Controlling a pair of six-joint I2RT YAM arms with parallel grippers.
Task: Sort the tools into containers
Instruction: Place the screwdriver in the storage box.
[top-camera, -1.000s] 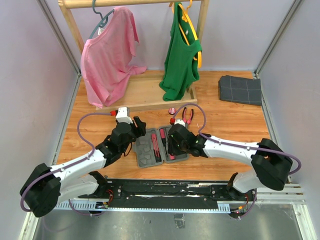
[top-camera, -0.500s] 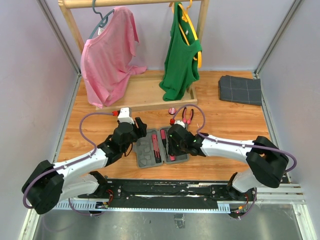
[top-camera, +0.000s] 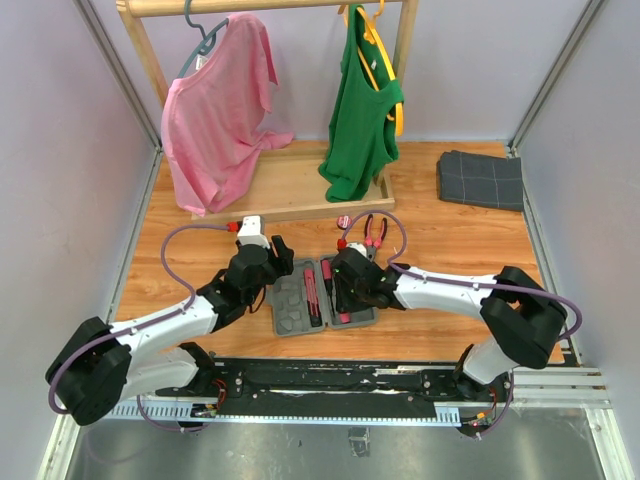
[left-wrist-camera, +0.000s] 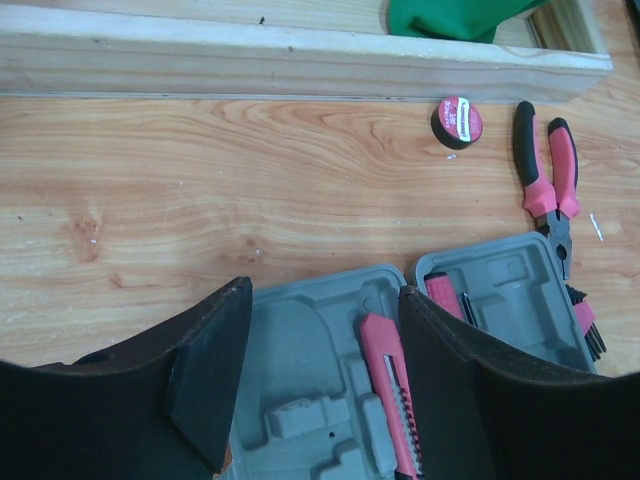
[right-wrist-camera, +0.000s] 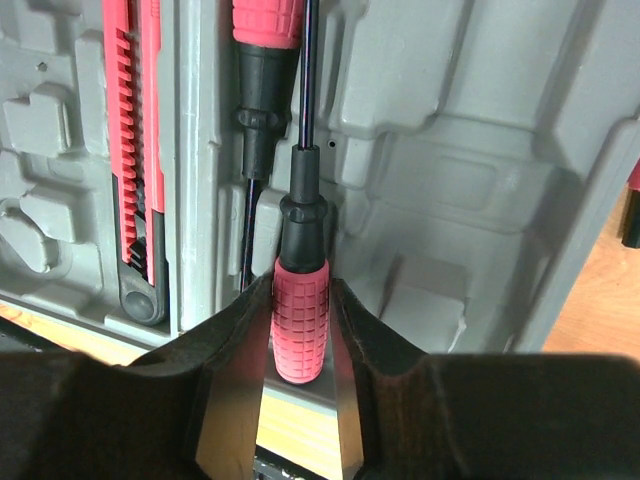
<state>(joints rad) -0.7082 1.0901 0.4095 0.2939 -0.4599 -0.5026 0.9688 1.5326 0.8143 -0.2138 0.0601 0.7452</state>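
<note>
The right hand (right-wrist-camera: 300, 292) has edged up and left over the open grey case (right-wrist-camera: 450, 190) on the counter. Its fingers press against the red handle of a screwdriver (right-wrist-camera: 300, 335) lying in the right half. The left hand (left-wrist-camera: 320, 380) hangs wide open and empty above the left half, near the pink knife (left-wrist-camera: 385, 385).

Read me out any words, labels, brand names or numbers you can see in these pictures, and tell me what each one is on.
Small round red and black roll: a white label strip with print, too small and blurred to read.
Flat grey plastic tool case, pink utility knife, pink-handled pliers, red-handled screwdriver: no lettering visible.
Nothing else carries readable text.
</note>
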